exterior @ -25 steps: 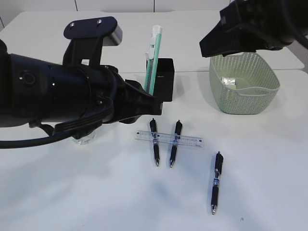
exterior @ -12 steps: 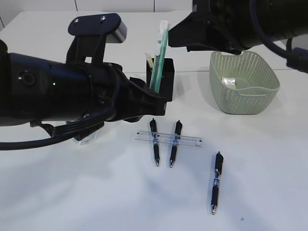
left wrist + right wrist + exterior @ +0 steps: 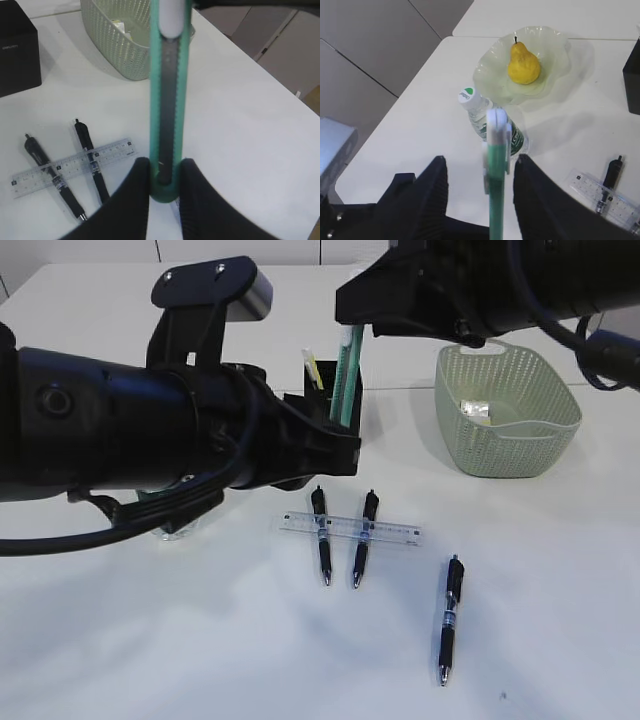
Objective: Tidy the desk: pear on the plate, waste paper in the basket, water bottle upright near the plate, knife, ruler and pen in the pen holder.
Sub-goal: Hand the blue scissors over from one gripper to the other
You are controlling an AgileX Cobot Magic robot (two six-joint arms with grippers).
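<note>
Gripping green knife [image 3: 170, 110] upright, left end effector [image 3: 162, 185] closed, right end effector [image 3: 479, 200] open around it

White table [image 3: 180, 640]: pens [image 3: 449, 618], ruler [image 3: 350, 528], basket [image 3: 505, 412], holder [image 3: 345, 400].

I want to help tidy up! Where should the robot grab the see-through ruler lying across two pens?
Grip the ruler at its right end, which sticks out past the pens, coming straight down from above and closing on its long edges. It lies flat, but the pens lift it slightly off the table, probably leaving room underneath.
</note>
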